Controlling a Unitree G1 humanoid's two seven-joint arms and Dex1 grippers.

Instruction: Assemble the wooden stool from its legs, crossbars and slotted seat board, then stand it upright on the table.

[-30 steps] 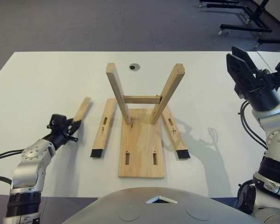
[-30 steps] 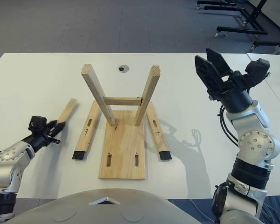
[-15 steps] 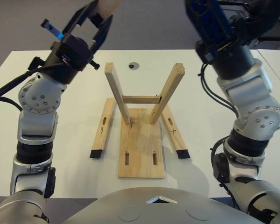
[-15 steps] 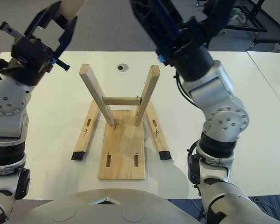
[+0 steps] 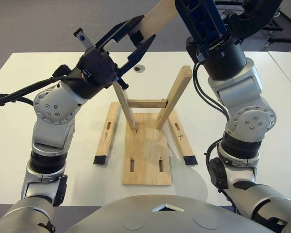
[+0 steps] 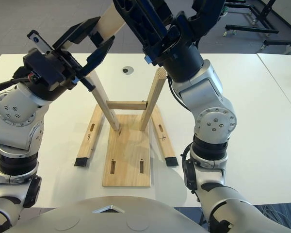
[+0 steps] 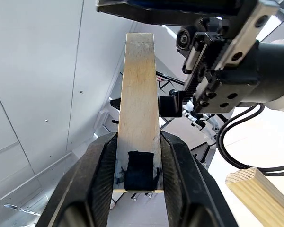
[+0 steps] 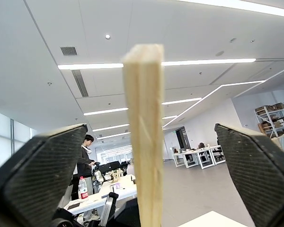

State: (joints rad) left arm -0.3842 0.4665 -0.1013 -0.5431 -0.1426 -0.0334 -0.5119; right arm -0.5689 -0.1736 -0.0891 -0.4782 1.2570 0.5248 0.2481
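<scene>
Stool half-built: the seat (image 5: pixel 146 162) lies flat in the middle of the table (image 5: pixel 48 87). Two legs (image 5: pixel 123 102) stand slanted in its far slots, joined by a crossbar (image 5: pixel 146 103). Two loose legs (image 5: pixel 107 132) with black tips lie flat, one along each side of the seat.

A second ago a bar (image 7: pixel 139 94) lay on the table left of the loose legs, with the left gripper (image 5: pixel 143 31) low beside it. That gripper is now raised above the standing legs and clamped on the bar's black-marked end. The bar slants up and rightward. The right gripper (image 8: pixel 151 142), held off at the right edge a second ago, has swung in over the centre. Its fingers are spread wide, and the bar's top end stands between them, touching neither. The seat and the four legs lie as before.

The table is white, with a round grommet (image 5: pixel 138 69) near its far edge. Beyond it is grey carpet (image 5: pixel 63 24), with black wheeled frames (image 6: pixel 247 26) at the far right. The wrist views show a white ceiling with strip lights.

Dark hand-drawn marks sit on both loose legs. The right one looks like a cross; the left one cannot be read.
</scene>
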